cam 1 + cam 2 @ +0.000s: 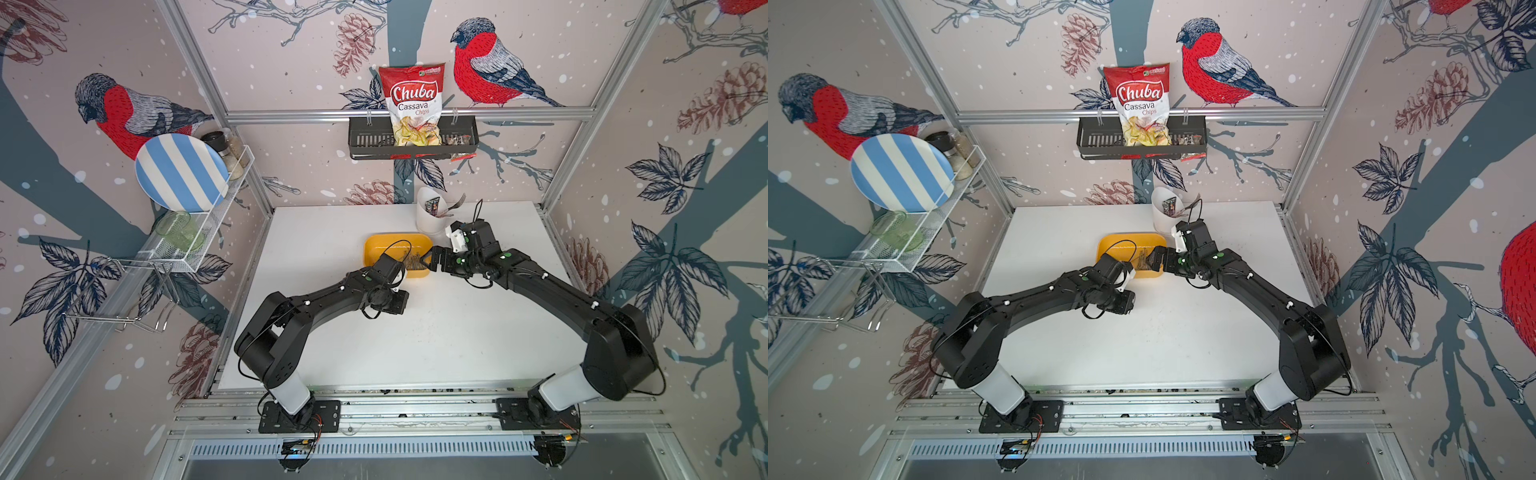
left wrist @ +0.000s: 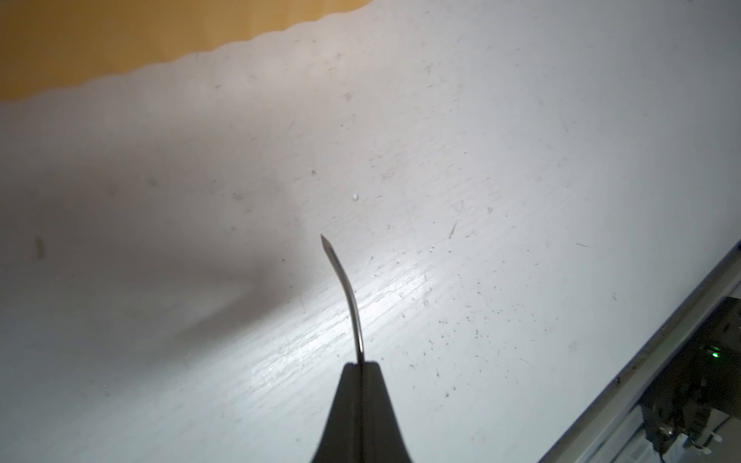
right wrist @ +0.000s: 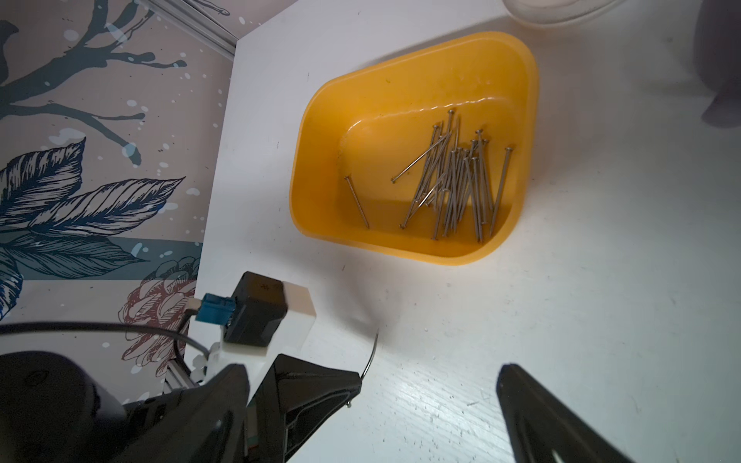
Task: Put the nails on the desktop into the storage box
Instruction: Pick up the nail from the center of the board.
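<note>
Nail (image 2: 347, 290) pinched between left gripper (image 2: 362, 364) jaws, seemingly bent.

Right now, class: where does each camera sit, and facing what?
Top views: overhead, looking down on the desktop; left arm, right arm show.
Left wrist: low over the desktop; left gripper shows, shut on a bent nail.
Right wrist: faces the storage box of nails; open right gripper shows.
Both wrist views share the bent nail.
</note>
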